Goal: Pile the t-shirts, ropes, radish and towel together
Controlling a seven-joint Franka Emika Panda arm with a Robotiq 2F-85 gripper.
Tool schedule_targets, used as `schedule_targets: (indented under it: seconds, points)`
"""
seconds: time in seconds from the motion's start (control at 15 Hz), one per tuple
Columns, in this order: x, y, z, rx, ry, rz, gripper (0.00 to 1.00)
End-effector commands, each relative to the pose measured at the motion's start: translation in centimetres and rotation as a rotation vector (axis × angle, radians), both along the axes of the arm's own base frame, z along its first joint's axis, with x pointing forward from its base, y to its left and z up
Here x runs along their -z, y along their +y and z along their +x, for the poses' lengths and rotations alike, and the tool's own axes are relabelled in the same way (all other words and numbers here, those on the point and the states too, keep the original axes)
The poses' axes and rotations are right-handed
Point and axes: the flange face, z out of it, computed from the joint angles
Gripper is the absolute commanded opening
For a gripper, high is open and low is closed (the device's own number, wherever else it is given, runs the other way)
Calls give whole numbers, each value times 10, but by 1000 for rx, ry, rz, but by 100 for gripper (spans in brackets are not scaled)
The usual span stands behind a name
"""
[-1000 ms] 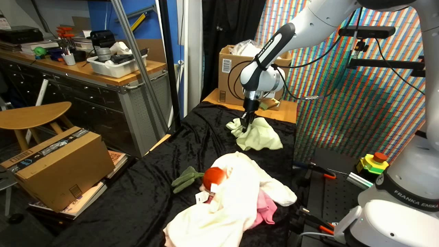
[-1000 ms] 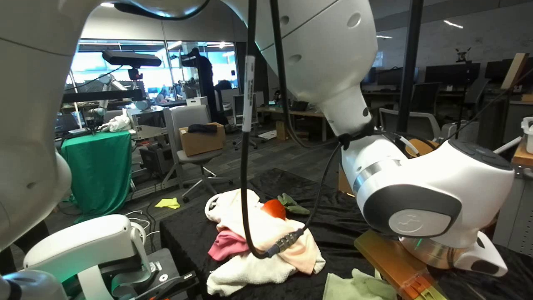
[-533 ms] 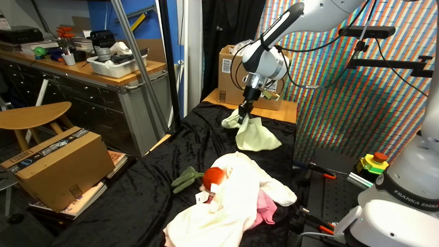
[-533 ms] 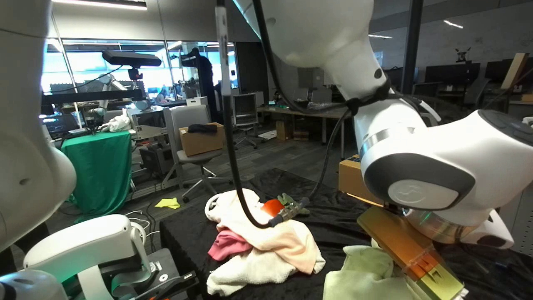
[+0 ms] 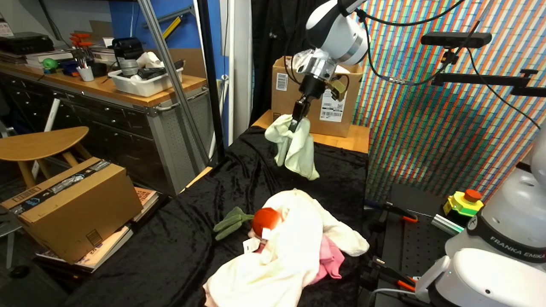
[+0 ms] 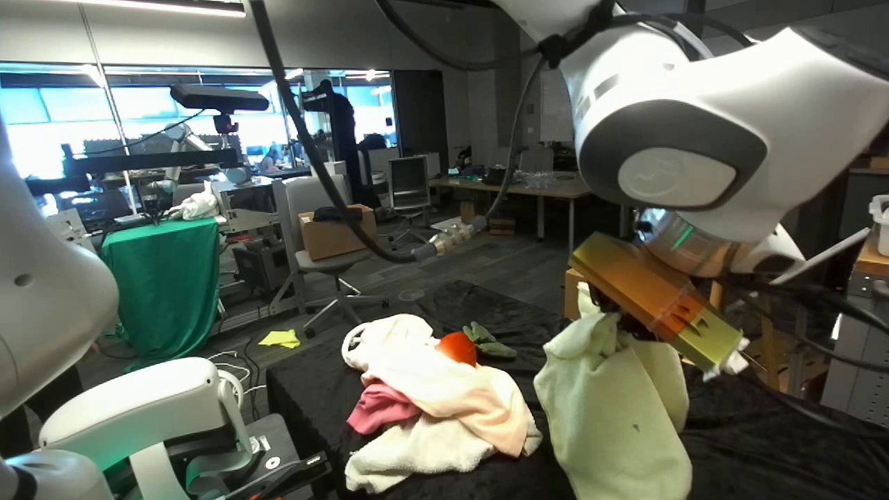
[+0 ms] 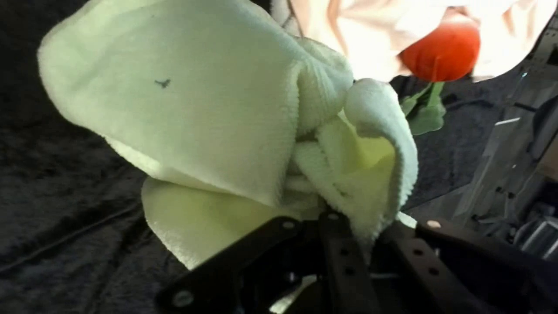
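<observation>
Fingers pinch bunched towel, hanging over black cloth. Radish rests against peach shirt. Risk: carried low, towel could drag radish away; if barely caught, may slip free.

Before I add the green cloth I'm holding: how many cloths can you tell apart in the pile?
3: the peach cloth on top, with the pink cloth and the white cloth each partly under it. More may be hidden underneath.

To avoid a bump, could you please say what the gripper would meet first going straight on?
Probably the black cloth below, with the towel that the gripper holds in between; depth leaves the spot unclear.
</observation>
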Motion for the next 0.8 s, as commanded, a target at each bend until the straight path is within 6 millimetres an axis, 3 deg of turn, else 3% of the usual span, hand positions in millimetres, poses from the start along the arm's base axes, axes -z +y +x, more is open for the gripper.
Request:
schedule_targets:
  seconds: [0.0, 0.2, 0.4, 0.6, 0.73]
  points:
    - [-41, 60, -11, -136, -1, 14, 6]
    - [-60, 131, -15, -296, 24, -3, 6]
    - [-57, 212, -25, -484, 81, -55, 6]
    - [-53, 277, -36, -625, 130, -113, 6]
    - [-48, 310, -39, -682, 132, -146, 6]
